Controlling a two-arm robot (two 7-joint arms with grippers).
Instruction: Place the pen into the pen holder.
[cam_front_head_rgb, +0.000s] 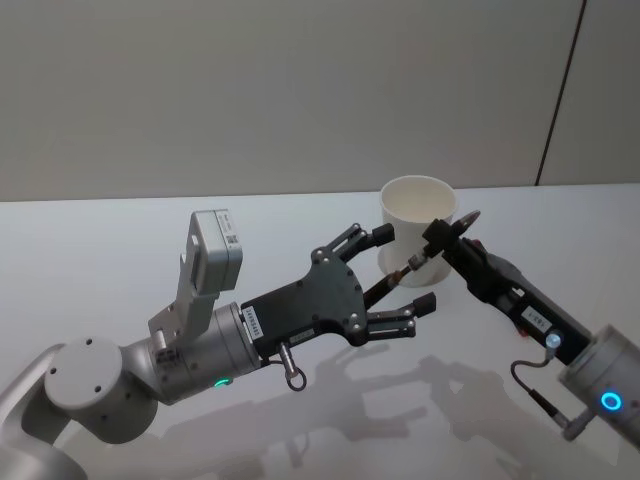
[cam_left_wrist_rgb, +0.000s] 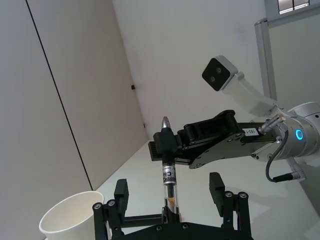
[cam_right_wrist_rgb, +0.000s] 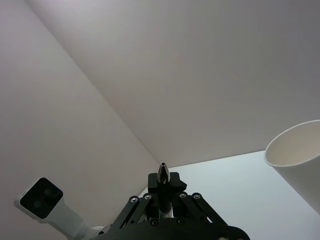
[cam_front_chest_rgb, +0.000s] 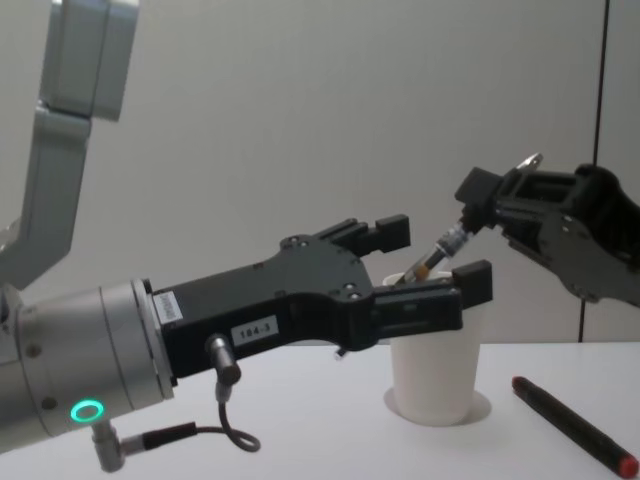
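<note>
On the head view I saw the right claw (cam_front_head_rgb: 437, 238) clamped tight on the pen (cam_front_head_rgb: 410, 262), which slanted down from it toward the left claw (cam_front_head_rgb: 405, 268). That left claw was spread wide, one of its fingers (cam_front_head_rgb: 383, 235) on either side of the pen's lower end, and neither looked to be pressing it. The pen holder (cam_front_head_rgb: 415, 210) stood upright on the white counter (cam_front_head_rgb: 100, 260) just behind both claws.

On the left wrist view, the pen (cam_left_wrist_rgb: 169, 175) rose straight out from between the left claw's (cam_left_wrist_rgb: 168, 182) parted fingers, with the right claw (cam_left_wrist_rgb: 165, 142) pinching it just below its pointed tip. The pen holder (cam_left_wrist_rgb: 67, 222) sat off to the side of the left claw, beyond one finger.

The right wrist view showed the right claw (cam_right_wrist_rgb: 164, 181) closed around the pen (cam_right_wrist_rgb: 163, 171), with the pen holder (cam_right_wrist_rgb: 300, 160) off to one side.

On the chest view, the left claw (cam_front_chest_rgb: 440, 252) gaped just above the pen holder (cam_front_chest_rgb: 432, 380). The pen (cam_front_chest_rgb: 440, 250) angled down from the right claw (cam_front_chest_rgb: 472, 208), its lower end over the holder's rim. A red-tipped marker (cam_front_chest_rgb: 570, 425) lay on the counter (cam_front_chest_rgb: 320, 440) below the right claw.
</note>
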